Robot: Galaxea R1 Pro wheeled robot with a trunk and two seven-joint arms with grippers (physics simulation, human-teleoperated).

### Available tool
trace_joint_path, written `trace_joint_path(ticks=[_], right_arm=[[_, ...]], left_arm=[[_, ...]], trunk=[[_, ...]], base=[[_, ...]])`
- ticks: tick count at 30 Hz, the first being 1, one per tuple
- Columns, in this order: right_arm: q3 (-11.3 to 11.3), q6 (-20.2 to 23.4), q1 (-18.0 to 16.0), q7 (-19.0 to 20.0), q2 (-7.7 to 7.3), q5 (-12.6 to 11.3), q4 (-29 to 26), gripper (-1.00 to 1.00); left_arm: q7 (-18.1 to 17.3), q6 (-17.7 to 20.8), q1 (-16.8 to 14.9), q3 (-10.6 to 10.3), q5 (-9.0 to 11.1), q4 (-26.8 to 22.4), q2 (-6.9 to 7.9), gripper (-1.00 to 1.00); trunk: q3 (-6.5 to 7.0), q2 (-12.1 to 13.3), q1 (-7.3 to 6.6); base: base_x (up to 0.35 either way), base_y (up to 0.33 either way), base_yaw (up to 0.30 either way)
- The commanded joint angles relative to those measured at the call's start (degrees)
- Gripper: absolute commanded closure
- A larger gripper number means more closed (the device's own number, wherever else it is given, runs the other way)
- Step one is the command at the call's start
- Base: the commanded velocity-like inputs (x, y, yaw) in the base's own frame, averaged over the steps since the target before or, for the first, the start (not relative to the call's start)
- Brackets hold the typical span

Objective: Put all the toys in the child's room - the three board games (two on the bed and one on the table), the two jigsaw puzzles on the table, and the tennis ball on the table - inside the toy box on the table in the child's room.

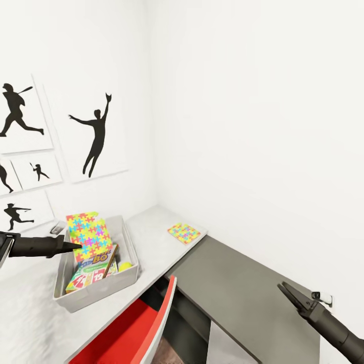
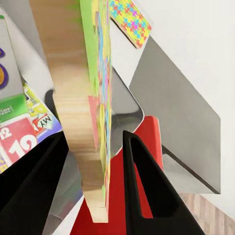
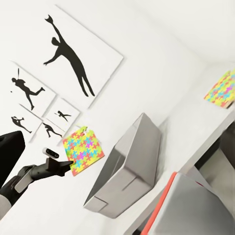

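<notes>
- Gripping with my left gripper (image 1: 76, 246), I hold one jigsaw puzzle (image 1: 90, 234) by its near edge; the left wrist view shows its two fingers (image 2: 147, 196) set on either side of the puzzle's wooden backing (image 2: 73, 98), pinching the mat edge-on.
- That held puzzle stands tilted above the far end of the toy box (image 1: 129, 242), its coloured face turned toward the right side of the scene.
- Inside the box lie two board games: a blue-lidded one (image 1: 98, 260) and, nearer, a white-green one with a red strip (image 1: 86, 278); I cannot make out a third.
- A tennis ball (image 1: 125, 266) sits in the box just beside those games, against the right wall.
- My toy box rests on the pale speckled table (image 1: 151, 237), close to its near edge.
- A second jigsaw puzzle (image 1: 184, 233) lies flat on the table's far right corner, well apart from the box.
- My right gripper (image 1: 289, 293) hangs over the dark grey cabinet top (image 1: 237, 288), holding nothing, its fingers spread apart.
- A red chair (image 1: 136, 328) stands near, tucked below the table edge.
- Black silhouette pictures (image 1: 96, 134) hang on the white wall to the left.
</notes>
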Motion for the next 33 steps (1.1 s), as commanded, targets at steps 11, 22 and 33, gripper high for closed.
trace_joint_path(ticks=[11, 22, 33], right_arm=[[-0.01, 0.45, -0.04, 0.07, -0.01, -0.25, 0.10, -1.00], [-0.01, 0.44, -0.04, 0.07, -0.01, -0.25, 0.10, -1.00], [0.01, 0.36, -0.04, 0.07, -0.01, -0.25, 0.18, -1.00]], left_arm=[[-0.24, 0.01, -0.06, 0.20, -1.73, -0.04, -0.04, 1.00], [4.20, -0.07, -0.06, 0.19, -2.22, -0.24, -1.02, 1.00], [4.42, -0.05, -0.08, -0.14, -2.23, -1.11, -1.62, 1.00]], trunk=[[-1.13, -0.08, 0.01], [-2.16, -0.08, 0.01], [-3.20, -0.08, 0.01]], base=[[0.000, 0.000, 0.000], [0.000, 0.000, 0.000], [0.000, 0.000, 0.000]])
